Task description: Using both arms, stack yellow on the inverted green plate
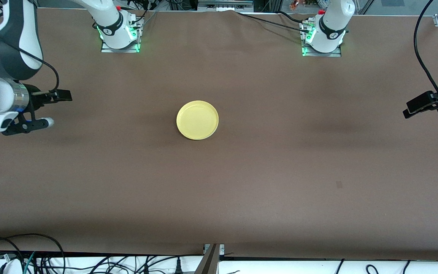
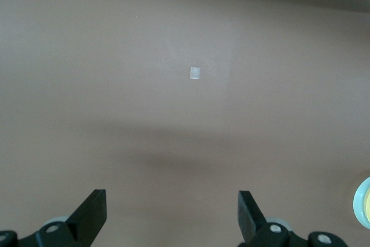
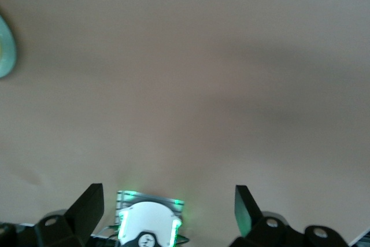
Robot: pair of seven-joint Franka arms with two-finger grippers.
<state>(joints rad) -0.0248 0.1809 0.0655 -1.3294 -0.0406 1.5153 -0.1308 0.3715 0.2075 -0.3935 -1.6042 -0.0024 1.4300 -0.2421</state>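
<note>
Yellow (image 1: 197,120) mid-table, same plate (image 3: 6,47) looks green in right wrist view

Both arms are glossy white shells with black rings at the joints. Each base (image 1: 119,36) sits on a metal plate and glows green along its lower edge, with a small red part above and black cables running off. The right arm (image 1: 2,64) has a silver wrist band, a thin black cable looped alongside, and a black bracket. The fingers (image 2: 92,215) are black, wedge-shaped, with round silver screw heads.
</note>
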